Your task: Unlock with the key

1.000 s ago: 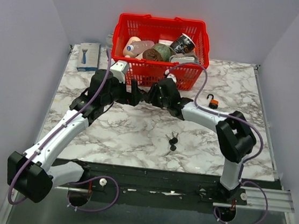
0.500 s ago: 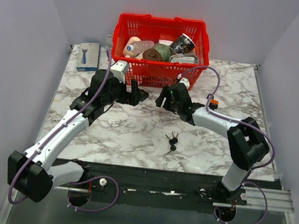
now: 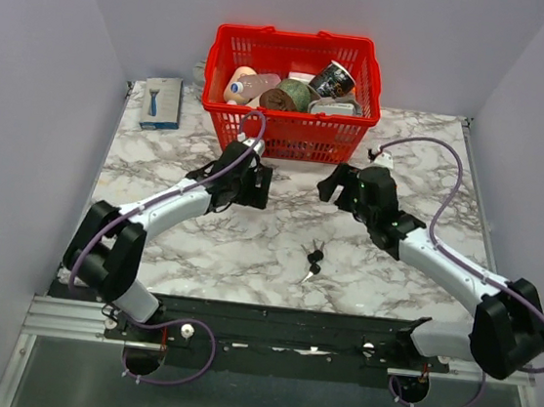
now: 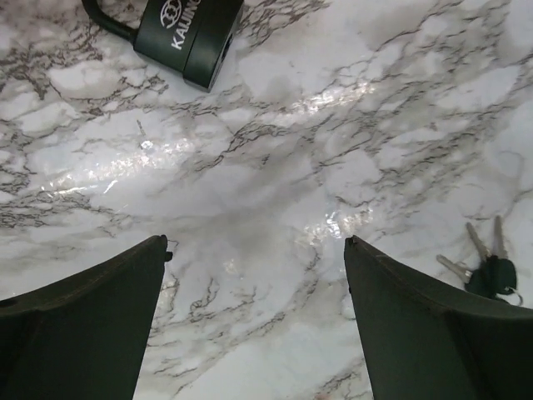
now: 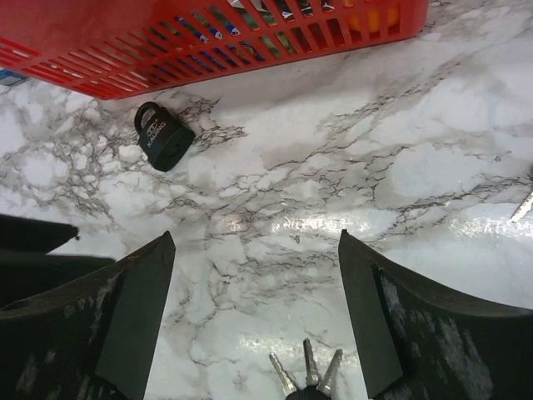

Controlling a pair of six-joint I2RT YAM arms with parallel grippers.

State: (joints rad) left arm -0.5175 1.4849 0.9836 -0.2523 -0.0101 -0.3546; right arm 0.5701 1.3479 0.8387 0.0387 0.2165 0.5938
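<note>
A black padlock [image 5: 162,135] lies on the marble table just in front of the red basket; it also shows in the left wrist view [image 4: 183,29]. I cannot make it out in the top view. A bunch of keys [image 3: 315,259] with a black head lies on the table nearer the front, also seen in the left wrist view [image 4: 487,267] and the right wrist view [image 5: 306,371]. My left gripper [image 3: 259,184] [image 4: 255,242] is open and empty, the padlock ahead of it. My right gripper [image 3: 331,183] [image 5: 256,235] is open and empty, well above the table beyond the keys.
The red basket [image 3: 284,138] with several items stands at the back centre, close behind both grippers. A white and blue box [image 3: 161,102] lies at the back left. My left arm shows as a dark shape at the left edge of the right wrist view [image 5: 33,250].
The grippers were close together in front of the basket and have moved apart. The right one swung right and the left arm has folded lower over the table.
</note>
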